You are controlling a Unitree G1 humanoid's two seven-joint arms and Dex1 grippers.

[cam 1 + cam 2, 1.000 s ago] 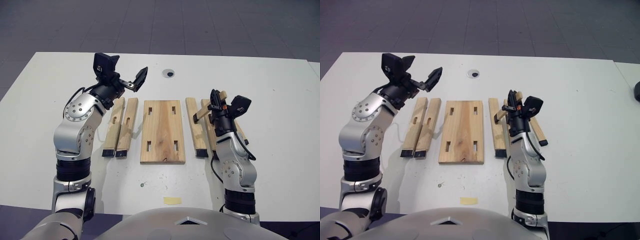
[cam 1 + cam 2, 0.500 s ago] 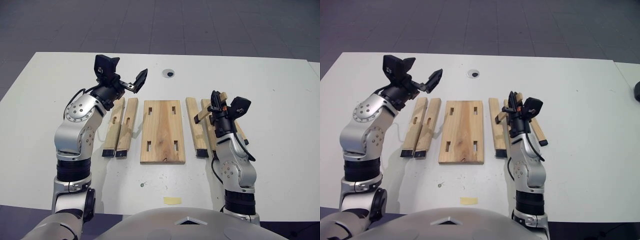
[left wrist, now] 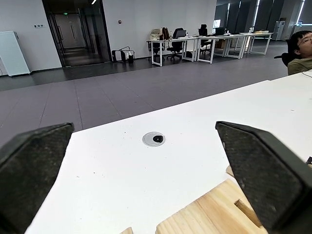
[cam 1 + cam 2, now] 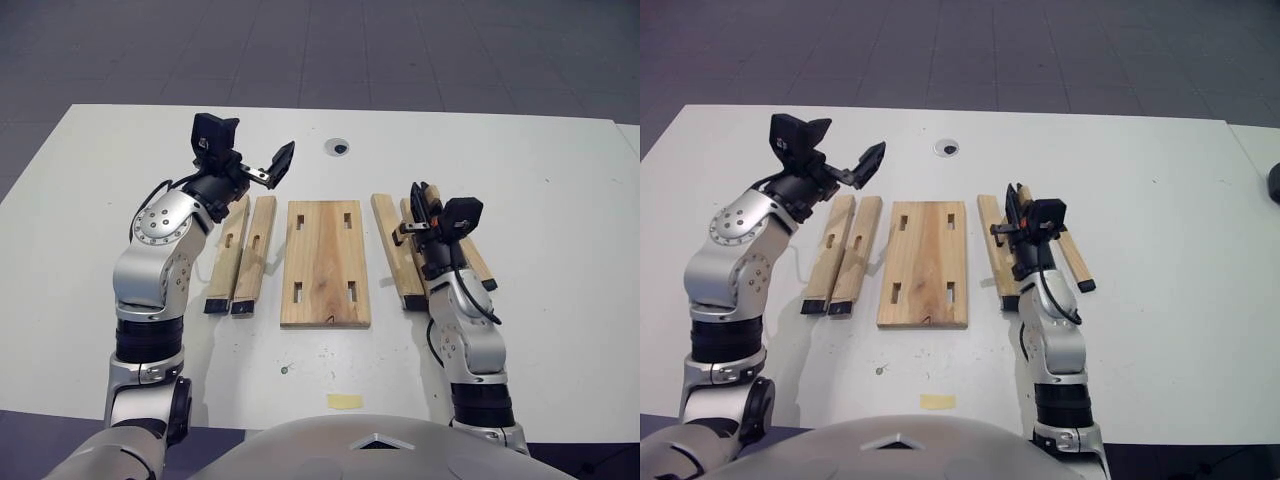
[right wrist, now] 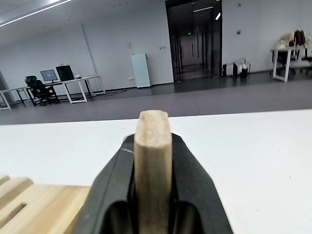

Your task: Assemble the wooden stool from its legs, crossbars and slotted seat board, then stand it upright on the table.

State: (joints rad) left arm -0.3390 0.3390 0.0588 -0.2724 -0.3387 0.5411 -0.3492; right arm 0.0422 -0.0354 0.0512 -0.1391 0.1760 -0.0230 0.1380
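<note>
One yellow slip (image 4: 344, 401) lies near the front edge of the table (image 4: 560, 200). Beyond it the seat board (image 4: 325, 262) lies flat in the middle, its four slots facing up. Left of the board two legs (image 4: 243, 252) lie side by side, a narrow gap between them, dark feet toward the robot. Just right of the board another leg (image 4: 393, 250) lies flat, with more sticks (image 4: 474, 257) beside it under and past the right arm.

Over those right-hand sticks sits the right gripper (image 4: 422, 212). Its claw is clamped on a crossbar (image 5: 152, 146): the wrist view has the rounded wooden end standing up between the two black fingers (image 5: 192, 170), both pressed against its sides. The bar is just above the sticks; I cannot tell whether its lower end touches them.

Farther back and to the left, the left gripper (image 3: 144, 129) hovers above the far ends of the two left legs, touching nothing. Its pads (image 3: 258, 170) stand wide apart and hold nothing.

Past both grippers, a round grommet (image 4: 339, 147) is set in the table, in line with the board's far end.
</note>
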